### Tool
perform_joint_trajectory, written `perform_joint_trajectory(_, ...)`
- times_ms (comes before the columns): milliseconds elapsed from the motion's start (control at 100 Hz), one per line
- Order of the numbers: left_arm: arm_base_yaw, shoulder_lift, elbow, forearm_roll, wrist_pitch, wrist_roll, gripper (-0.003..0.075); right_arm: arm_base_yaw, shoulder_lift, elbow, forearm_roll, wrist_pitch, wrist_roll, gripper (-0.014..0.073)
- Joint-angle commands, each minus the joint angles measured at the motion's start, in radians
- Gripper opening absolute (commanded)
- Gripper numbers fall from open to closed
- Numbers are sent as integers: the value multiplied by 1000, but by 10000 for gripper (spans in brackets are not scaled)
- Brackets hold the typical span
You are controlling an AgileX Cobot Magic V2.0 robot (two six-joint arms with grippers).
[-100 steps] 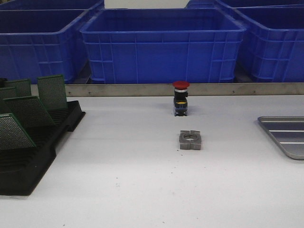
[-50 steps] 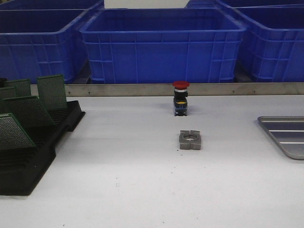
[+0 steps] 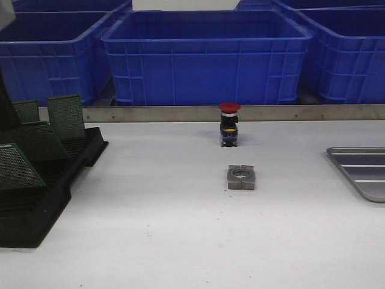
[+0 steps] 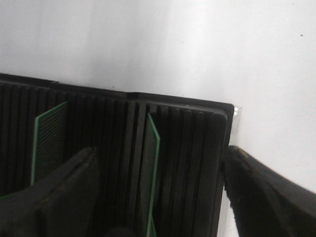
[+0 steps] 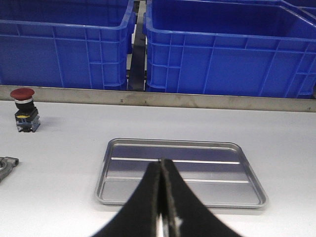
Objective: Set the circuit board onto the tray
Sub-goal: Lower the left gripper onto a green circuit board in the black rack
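Several green circuit boards [image 3: 36, 141] stand tilted in black slotted rack [image 3: 42, 198] at worktop's [image 3: 156, 235] left edge. Left gripper [image 4: 158, 197] above rack, jaws spread wide, one board [image 4: 150, 173] upright between fingers, not gripped. Right gripper [image 5: 161, 207] jaws pressed together, holding nothing, tray [image 5: 148, 197] just beyond them. Tray bare, silver, ribbed, on worktop's right side, well apart from rack. Red-capped push button [image 3: 229, 123] and grey metal block [image 3: 241, 177] mid-worktop. Blue bins [image 3: 204, 54] behind.

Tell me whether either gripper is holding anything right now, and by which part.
Nothing is held. The left gripper is open above a green circuit board in the black slotted rack; the right gripper is shut on nothing.
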Motion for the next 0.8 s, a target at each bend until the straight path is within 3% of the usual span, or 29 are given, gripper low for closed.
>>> perform_joint_trajectory(0, -14, 1, -30, -38, -47, 1, 472, -6, -21, 2, -12, -77, -3, -60)
perform_joint_trajectory(150, -14, 37, -30, -36, -59, 1, 373, -6, -21, 2, -12, -77, -3, -60)
perform_joint_trajectory(390, -14, 37, -30, -36, -59, 1, -20, -6, -21, 2, -12, -77, -3, -60)
perform_joint_trajectory(550, -14, 37, -43, -36, -37, 1, -17, -6, -21, 2, -12, -77, -3, -60)
perform_joint_trajectory(790, -14, 7, -179, -60, 191, 1, -17, -6, -21, 2, -12, -77, -3, -60)
